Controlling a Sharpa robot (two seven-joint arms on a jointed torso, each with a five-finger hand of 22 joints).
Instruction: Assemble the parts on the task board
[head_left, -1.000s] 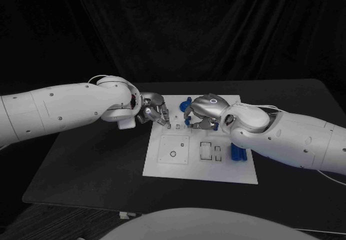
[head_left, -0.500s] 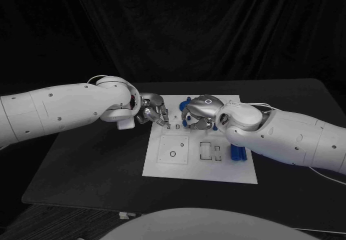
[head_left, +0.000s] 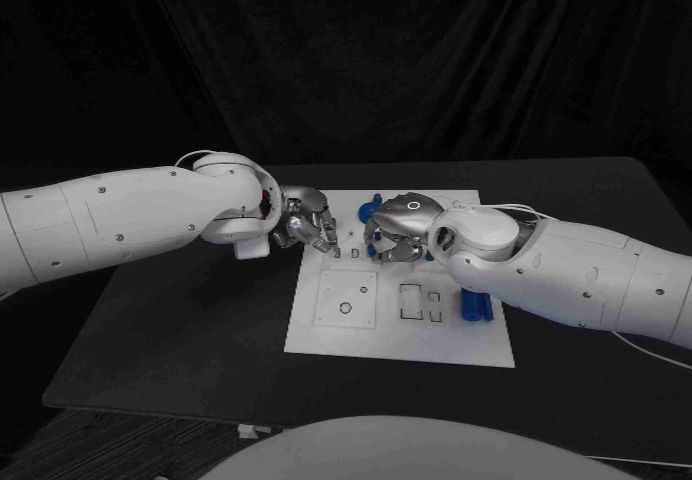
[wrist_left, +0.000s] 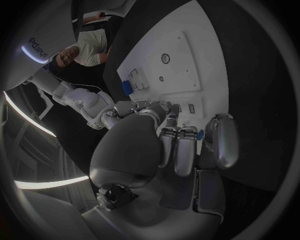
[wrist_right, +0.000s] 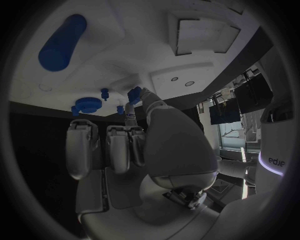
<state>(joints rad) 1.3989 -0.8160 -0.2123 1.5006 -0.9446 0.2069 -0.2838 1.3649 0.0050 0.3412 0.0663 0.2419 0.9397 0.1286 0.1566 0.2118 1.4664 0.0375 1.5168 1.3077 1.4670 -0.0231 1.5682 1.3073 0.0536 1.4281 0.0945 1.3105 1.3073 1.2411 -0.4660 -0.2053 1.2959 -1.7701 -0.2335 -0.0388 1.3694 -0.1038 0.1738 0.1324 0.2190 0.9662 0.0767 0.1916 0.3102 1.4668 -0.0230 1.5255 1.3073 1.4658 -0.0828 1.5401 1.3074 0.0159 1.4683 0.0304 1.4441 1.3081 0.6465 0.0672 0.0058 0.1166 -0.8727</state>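
Right hand (head_left: 395, 232) pinches a small blue part (wrist_right: 134, 93); left hand (head_left: 307, 224) hovers beside.

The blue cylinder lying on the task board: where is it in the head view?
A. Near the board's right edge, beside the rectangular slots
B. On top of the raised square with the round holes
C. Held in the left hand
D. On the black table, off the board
A: the blue cylinder lies on the white task board near its right edge, just right of the rectangular slots, and neither hand touches it.
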